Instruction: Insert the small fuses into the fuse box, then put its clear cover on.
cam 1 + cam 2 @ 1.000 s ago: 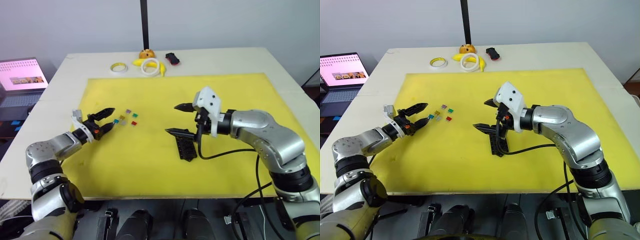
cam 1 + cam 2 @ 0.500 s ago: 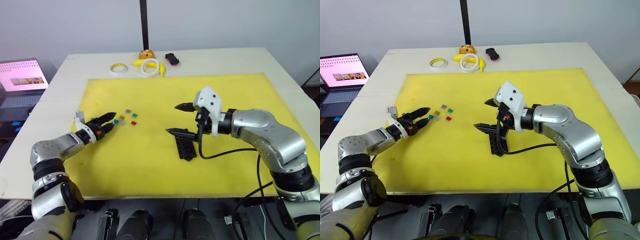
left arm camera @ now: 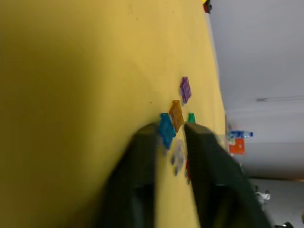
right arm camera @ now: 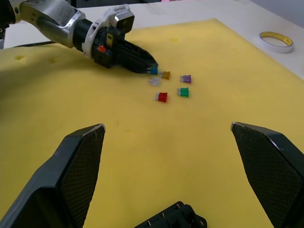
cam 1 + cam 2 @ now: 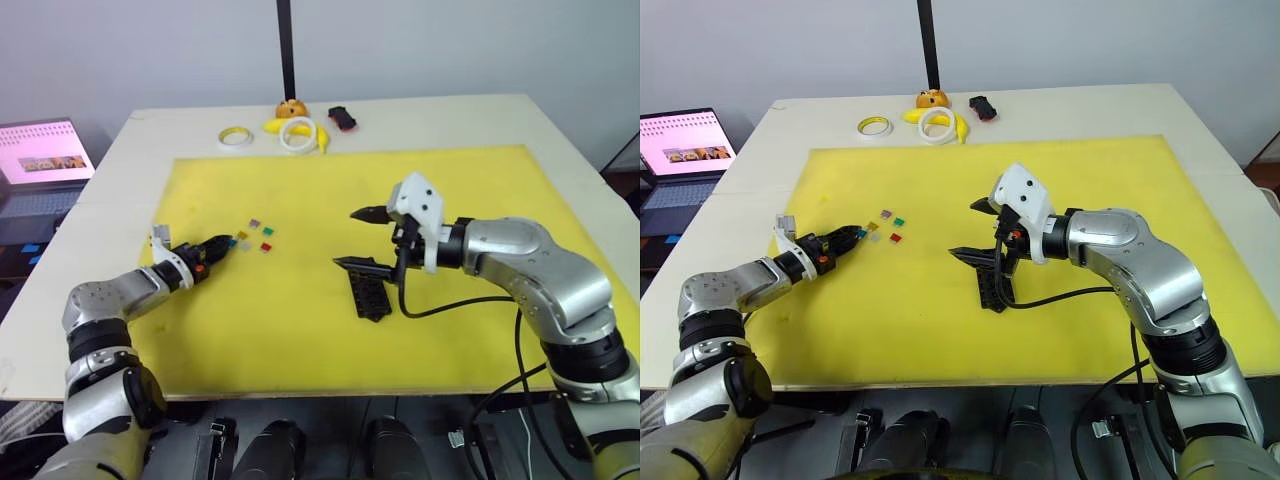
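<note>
Left gripper (image 3: 167, 135): left of centre in the head view, fingers pinching the blue fuse (image 3: 166, 131) on the yellow mat (image 5: 300, 320). 5 other fuses (image 4: 172, 85) lie just beside it. Right gripper (image 5: 360, 240): centre frame, fingers spread wide above the fuse box (image 5: 369, 295).

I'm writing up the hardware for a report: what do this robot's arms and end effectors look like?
Both arms are silver-grey metal with black joint rings. The right end effector has long, pointed black fingers on a white housing, with a black cable looping beneath. The left end effector is black with a small orange-red mark and a white wrist collar.
</note>
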Available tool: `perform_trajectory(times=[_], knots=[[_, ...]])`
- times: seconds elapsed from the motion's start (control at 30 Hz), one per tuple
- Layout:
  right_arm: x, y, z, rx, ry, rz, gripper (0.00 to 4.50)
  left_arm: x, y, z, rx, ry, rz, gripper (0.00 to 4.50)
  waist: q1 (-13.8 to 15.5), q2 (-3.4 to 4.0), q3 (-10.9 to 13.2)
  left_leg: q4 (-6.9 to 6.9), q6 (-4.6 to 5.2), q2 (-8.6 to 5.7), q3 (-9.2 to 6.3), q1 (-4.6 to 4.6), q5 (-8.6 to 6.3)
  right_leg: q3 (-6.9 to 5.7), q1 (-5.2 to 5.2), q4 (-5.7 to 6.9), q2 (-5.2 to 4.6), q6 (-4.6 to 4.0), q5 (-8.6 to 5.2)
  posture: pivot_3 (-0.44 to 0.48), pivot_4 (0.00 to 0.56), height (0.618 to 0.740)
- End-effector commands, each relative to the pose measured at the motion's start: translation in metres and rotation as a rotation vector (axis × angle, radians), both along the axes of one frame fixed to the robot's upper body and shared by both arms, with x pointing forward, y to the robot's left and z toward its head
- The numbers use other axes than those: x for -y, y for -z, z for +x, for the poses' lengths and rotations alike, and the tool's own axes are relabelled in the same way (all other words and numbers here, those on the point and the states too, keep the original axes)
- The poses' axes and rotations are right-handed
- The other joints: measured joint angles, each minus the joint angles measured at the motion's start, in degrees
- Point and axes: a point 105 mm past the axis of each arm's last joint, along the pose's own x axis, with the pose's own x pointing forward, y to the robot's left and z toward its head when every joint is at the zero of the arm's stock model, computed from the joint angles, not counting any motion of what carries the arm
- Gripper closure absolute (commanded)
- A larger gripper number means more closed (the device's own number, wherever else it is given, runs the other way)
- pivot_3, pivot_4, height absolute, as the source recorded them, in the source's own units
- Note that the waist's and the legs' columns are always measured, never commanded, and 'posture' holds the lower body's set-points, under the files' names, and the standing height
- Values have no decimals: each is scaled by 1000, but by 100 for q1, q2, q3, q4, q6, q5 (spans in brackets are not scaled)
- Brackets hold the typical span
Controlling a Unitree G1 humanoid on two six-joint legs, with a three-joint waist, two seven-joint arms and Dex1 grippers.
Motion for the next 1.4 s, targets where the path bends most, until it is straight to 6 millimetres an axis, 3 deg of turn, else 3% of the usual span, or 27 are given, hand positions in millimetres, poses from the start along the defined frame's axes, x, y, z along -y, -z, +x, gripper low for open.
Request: perform_trajectory(times=[0.03,0.23,0.37,0.47,0.57,0.73,0.9,1.17,1.33,1.4], knots=[[5,-14,1,58,7,13,0,-15,29,-10,-114,-58,69,4485,-5,10,-6,-1,0,0,3,1,0,1,0,0,0,0,0,0,150,740],[11,-8,-5,32,-4,-6,0,-42,-19,-24,13,-72,65,4485,-161,-3,-1,-12,0,13,7,-6,0,13,-21,2,10,0,0,0,150,740],[17,-11,-12,-12,-8,41,0,-43,-74,-43,181,13,49,4485,-235,-35,17,-19,-18,23,-4,-12,-15,48,-55,2,42,0,0,0,150,740],[19,-22,-13,-41,-1,126,0,-27,-102,-55,288,114,46,4485,-192,-39,19,-14,-23,31,-9,-17,-20,51,-58,2,55,-1,0,0,150,740],[17,-37,-14,-96,-8,256,0,9,-123,-64,404,274,45,4485,-87,-40,19,-3,-24,27,-8,-15,-20,53,-48,-1,54,-3,2,0,150,740],[11,-53,-18,-186,-33,424,0,63,-146,-62,533,422,-25,4485,14,-46,21,4,-23,24,-10,-14,-21,55,-40,-7,54,-7,4,0,150,740],[1,-68,-15,-305,-52,628,0,94,-167,-64,626,524,-132,4485,-57,-50,24,-1,-23,30,-6,-12,-21,58,-44,-4,58,-7,4,0,150,740],[-10,-73,0,-413,49,835,0,113,-179,-57,656,541,-263,4485,-152,-50,24,-9,-23,34,-6,-14,-21,60,-54,0,63,-8,4,0,150,740],[-18,-70,3,-430,89,863,0,124,-179,-56,654,555,-306,4485,-142,-50,23,-6,-23,33,-5,-14,-21,61,-53,0,63,-7,4,0,150,740],[-22,-70,1,-444,81,870,570,124,-179,-56,651,555,-305,4500,-152,-50,24,-7,-23,33,-5,-14,-21,62,-53,0,64,-8,4,0,150,740]])
